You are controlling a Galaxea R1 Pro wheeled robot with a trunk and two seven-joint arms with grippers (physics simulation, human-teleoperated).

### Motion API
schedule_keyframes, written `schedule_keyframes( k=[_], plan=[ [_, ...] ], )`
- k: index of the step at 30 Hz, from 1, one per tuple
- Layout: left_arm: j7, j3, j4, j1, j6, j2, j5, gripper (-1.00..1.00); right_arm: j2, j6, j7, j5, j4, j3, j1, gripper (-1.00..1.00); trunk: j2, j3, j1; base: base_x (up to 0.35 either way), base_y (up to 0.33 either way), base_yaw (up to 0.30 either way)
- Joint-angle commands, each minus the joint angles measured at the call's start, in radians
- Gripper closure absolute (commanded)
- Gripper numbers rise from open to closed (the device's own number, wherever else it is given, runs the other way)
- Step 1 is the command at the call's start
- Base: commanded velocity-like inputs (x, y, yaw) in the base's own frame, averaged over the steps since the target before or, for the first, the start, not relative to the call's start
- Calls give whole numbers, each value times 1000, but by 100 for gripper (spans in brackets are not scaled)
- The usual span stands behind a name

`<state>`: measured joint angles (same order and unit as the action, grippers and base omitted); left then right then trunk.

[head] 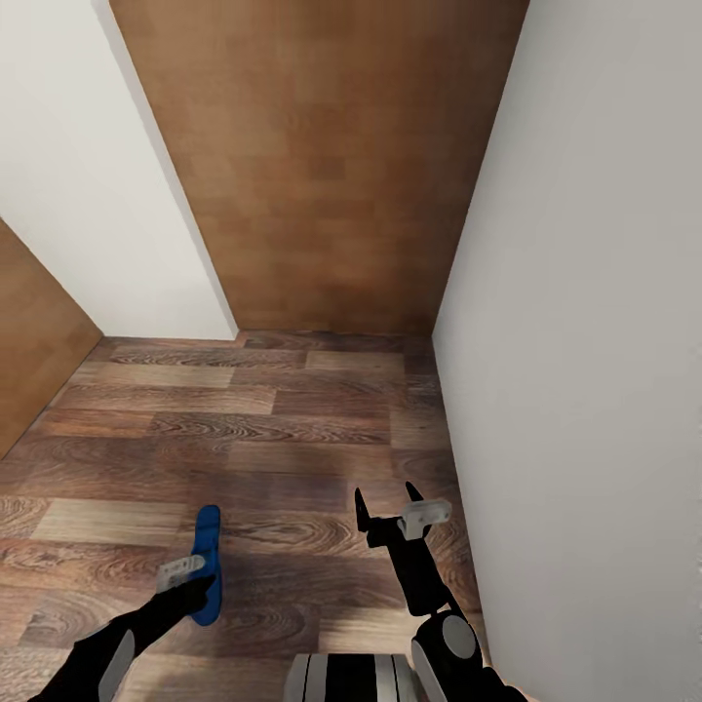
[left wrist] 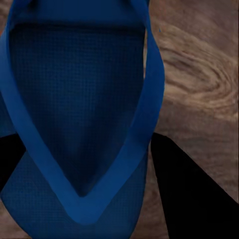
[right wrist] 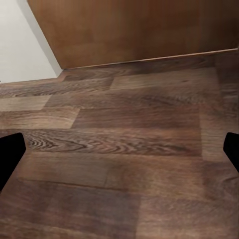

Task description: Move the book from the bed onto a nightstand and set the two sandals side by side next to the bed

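The left gripper [head: 202, 585] has its fingers closed around a bright blue sandal [head: 207, 558] with thin straps. The right gripper [head: 386, 503] is open, holding nothing, above the wooden floor [head: 292, 429]

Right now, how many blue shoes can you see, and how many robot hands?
Sandal: 1
Grippers: 2, the left gripper and the right gripper
Total: 3

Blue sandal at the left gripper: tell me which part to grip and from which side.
Grip the blue sandal across its sole edges just behind the strap's V, coming from above. It seems to lie flat with the straps up, and the left gripper's fingers already flank it on both sides.
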<state>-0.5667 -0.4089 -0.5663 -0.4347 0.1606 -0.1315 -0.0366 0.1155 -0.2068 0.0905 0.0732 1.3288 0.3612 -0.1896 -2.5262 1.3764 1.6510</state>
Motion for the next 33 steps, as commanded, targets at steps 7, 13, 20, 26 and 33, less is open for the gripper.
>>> schedule_keyframes(
  k=[7, 13, 20, 26, 33],
  plan=[
    [-51, -22, 0, 1, 10, -6, 1, 100, 0, -3, 5, 8, 0, 2, -1, -100, 1, -27, -3, 0, 0, 0],
    [-57, -23, 0, 3, 10, -6, 1, 100, 0, 1, 4, 10, -1, 2, -1, -100, 3, -50, -6, 0, 0, 0],
    [-58, -22, 0, 4, 10, -5, 2, 100, 0, 17, 1, 29, -16, -3, -1, -100, 4, -77, -9, 0, 0, 0],
    [-58, -21, 0, 4, 10, -4, 2, 100, 0, 155, -1, 30, -16, 0, -1, -100, 6, -100, -12, 0, 0, 0],
    [-58, -21, 0, 4, 10, -1, 3, 100, 0, 383, -6, 30, -7, -2, -1, -100, 8, -127, -15, 0, 0, 0]
  ],
)
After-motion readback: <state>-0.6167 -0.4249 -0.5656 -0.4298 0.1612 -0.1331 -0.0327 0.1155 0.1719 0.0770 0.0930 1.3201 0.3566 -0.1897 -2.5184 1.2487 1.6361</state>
